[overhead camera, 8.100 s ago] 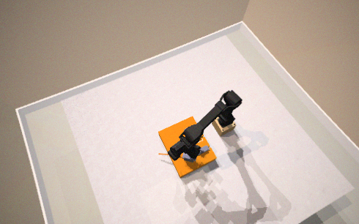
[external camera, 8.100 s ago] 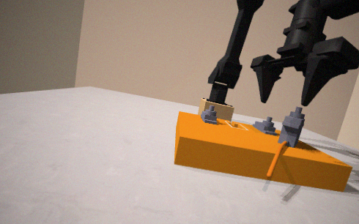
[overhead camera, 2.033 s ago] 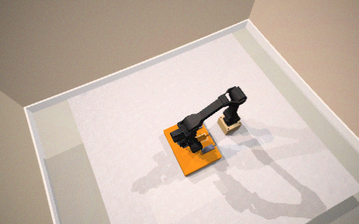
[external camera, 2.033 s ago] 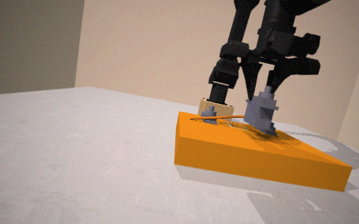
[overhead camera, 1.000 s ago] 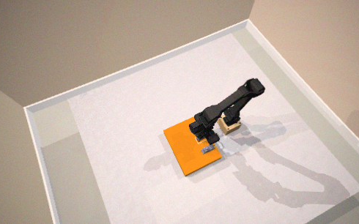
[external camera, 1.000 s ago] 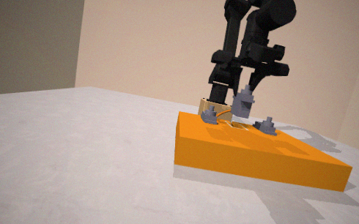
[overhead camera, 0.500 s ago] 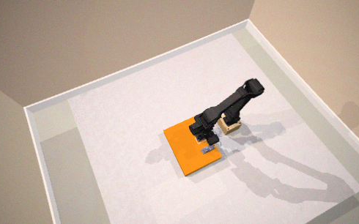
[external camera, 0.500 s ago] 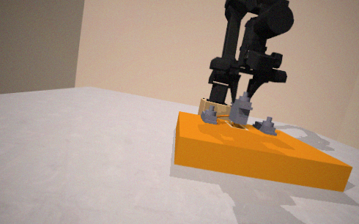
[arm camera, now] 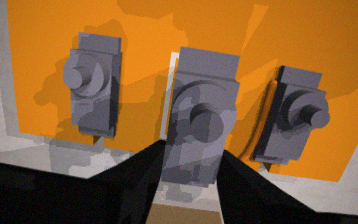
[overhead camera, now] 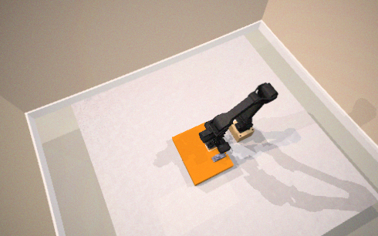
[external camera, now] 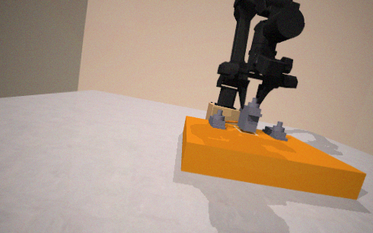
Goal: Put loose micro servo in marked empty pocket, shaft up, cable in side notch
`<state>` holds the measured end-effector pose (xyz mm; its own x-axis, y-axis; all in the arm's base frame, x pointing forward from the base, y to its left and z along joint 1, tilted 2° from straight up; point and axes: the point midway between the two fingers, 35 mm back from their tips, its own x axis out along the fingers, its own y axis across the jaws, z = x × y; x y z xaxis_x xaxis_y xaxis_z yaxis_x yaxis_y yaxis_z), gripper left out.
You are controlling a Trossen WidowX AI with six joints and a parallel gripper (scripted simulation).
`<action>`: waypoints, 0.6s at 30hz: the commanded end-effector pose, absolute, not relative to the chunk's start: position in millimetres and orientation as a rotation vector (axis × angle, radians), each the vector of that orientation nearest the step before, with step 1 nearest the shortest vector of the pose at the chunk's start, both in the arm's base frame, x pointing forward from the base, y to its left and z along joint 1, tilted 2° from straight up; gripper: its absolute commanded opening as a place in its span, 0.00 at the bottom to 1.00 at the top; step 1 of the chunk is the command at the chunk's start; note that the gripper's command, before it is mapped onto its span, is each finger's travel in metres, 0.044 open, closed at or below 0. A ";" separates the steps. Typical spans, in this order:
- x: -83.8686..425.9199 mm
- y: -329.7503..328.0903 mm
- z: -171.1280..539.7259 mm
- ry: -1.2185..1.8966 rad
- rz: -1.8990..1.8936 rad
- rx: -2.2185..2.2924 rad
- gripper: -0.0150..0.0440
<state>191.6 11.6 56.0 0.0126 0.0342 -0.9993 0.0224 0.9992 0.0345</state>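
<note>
From where I stand, the nearest thing is the orange deck [overhead camera: 200,170] [external camera: 269,164] [arm camera: 145,30], lying flat on the pale worktop [overhead camera: 141,162] [external camera: 74,164]. Two other micro servos sit in it, one [external camera: 218,121] [arm camera: 94,90] to one side and one [overhead camera: 218,157] [external camera: 277,131] [arm camera: 300,117] to the other, both with their shafts up. Between them the loose micro servo [external camera: 250,118] [arm camera: 202,100] stands over the white-edged pocket [overhead camera: 210,148] [external camera: 254,133] [arm camera: 169,95], shaft up, its body well proud of the deck. I can't tell whether its bottom has started into the opening. The jaws [overhead camera: 215,146] [external camera: 250,100] are about a third open, closed firmly on its body. The white edging shows along one flank in the wrist view, so the servo may be slightly off to the other side or turned; pressed down like that, a bottom corner could catch the rim and tip it, leaving one ear high. An orange cable [arm camera: 262,122] runs close by the neighbouring servo, and if it's the loose one's, it could get pinched under an ear instead of finding the notch. Letting go too early might let the servo lean. Behind all this, the black arm [overhead camera: 235,112] [external camera: 242,38] rises from its tan base [overhead camera: 244,136] [external camera: 212,110]
</note>
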 end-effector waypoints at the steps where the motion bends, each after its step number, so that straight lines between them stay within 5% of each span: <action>1: 191.1 11.7 52.5 1.559 0.004 0.050 0.25; 18: 191.3 12.2 37.8 1.559 0.004 0.050 0.25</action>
